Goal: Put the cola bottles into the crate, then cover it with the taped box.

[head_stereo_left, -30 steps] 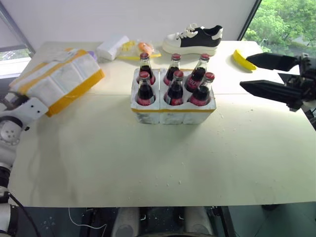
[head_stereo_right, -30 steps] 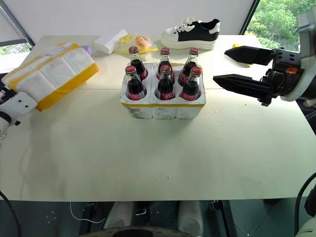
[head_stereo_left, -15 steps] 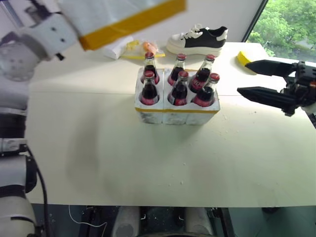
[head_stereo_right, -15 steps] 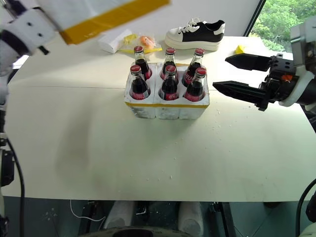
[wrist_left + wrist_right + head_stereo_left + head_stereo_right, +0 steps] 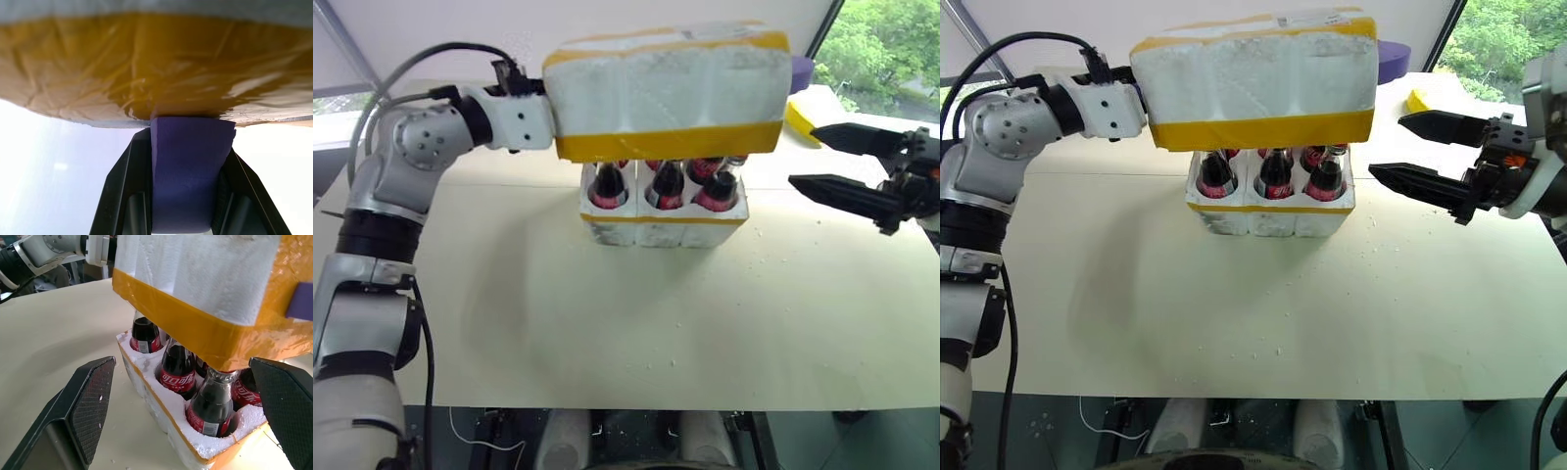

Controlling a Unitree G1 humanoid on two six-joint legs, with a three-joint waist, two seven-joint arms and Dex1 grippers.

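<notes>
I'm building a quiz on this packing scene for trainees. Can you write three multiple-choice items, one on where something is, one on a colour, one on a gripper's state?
1. Where is the taped box?
A. Flat on the table, left of the crate
B. In the air over the cola bottles
C. Beside the yellow thing at the table's right edge

2. What colour is the band around the crate?
A. Yellow
B. Red
C. Purple

3. How is the right gripper?
A. Shut on a bottle
B. Shut on the box
C. Open, holding nothing

Answers:
1 B: its lower edge hides the bottle tops.
2 A: a yellow strip runs along the crate's front.
3 C: its two fingers stand apart, right of the crate.
</notes>
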